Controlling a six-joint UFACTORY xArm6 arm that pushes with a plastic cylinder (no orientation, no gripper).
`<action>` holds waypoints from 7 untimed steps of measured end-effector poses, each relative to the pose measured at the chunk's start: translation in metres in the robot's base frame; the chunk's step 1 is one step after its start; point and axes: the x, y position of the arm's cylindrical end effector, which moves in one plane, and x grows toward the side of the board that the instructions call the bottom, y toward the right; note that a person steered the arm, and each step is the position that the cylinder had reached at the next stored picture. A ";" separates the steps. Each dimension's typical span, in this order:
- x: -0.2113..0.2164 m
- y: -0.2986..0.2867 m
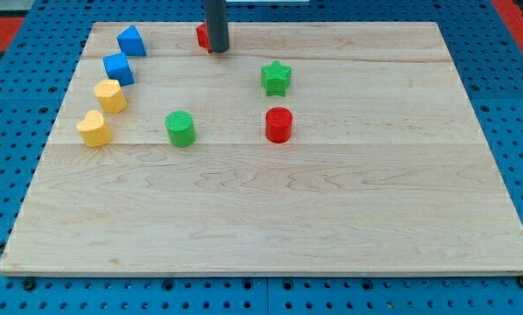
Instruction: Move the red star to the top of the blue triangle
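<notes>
My tip [217,50] touches the half-hidden red star [203,36] near the worktop [331,219] top edge, well right of the blue triangle [131,41]; no fingers fitted; push unfinished.

My tip [218,51] touches the red star [203,36] — blue triangle [130,40] at the view's left.

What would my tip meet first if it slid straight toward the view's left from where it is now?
My tip would meet the red block first: it lies right beside the tip, partly hidden behind the rod, so its shape and whether they touch are unclear. Further along that line sits the blue triangle.
</notes>
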 end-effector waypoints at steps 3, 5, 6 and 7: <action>-0.024 -0.026; -0.050 -0.012; -0.055 -0.028; -0.056 -0.038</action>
